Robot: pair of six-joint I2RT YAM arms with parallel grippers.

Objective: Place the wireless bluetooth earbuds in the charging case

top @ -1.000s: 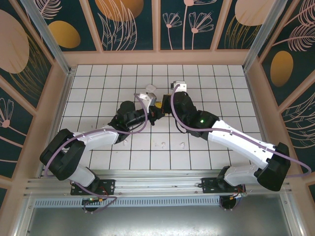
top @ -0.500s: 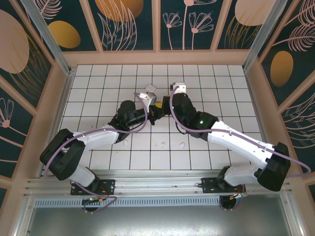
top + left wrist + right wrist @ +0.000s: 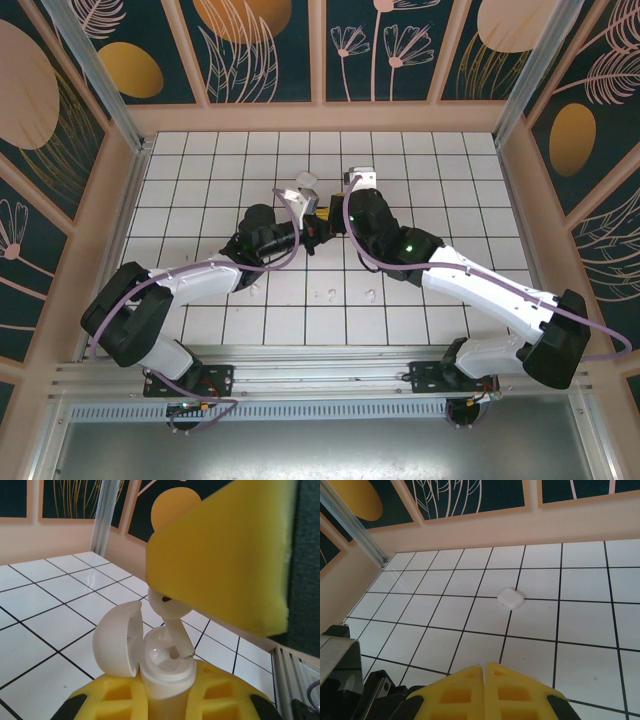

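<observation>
My left gripper [image 3: 167, 692] is shut on the open white charging case [image 3: 167, 667], which stands upright between its yellow fingers with the lid [image 3: 116, 640] swung out to the left. One white earbud [image 3: 172, 617] hangs over the case with its stem down inside the well. A yellow pad [image 3: 225, 555] of my right gripper clamps its head from above. In the right wrist view my right gripper [image 3: 484, 672] shows its fingers pressed together, and the earbud is hidden there. Both grippers meet mid-table [image 3: 326, 224]. Two loose earbuds [image 3: 330, 294] [image 3: 371, 296] lie on the tiles nearer the bases.
A second white case [image 3: 510, 598], closed, lies on the tiled floor ahead of the right gripper. Another small white piece [image 3: 250, 290] lies by the left forearm. Pink walls [image 3: 320, 118] ring the tiled floor, with open tiles to the left, right and far side.
The right wrist has edged slightly down toward the case. Both grips look unchanged.
</observation>
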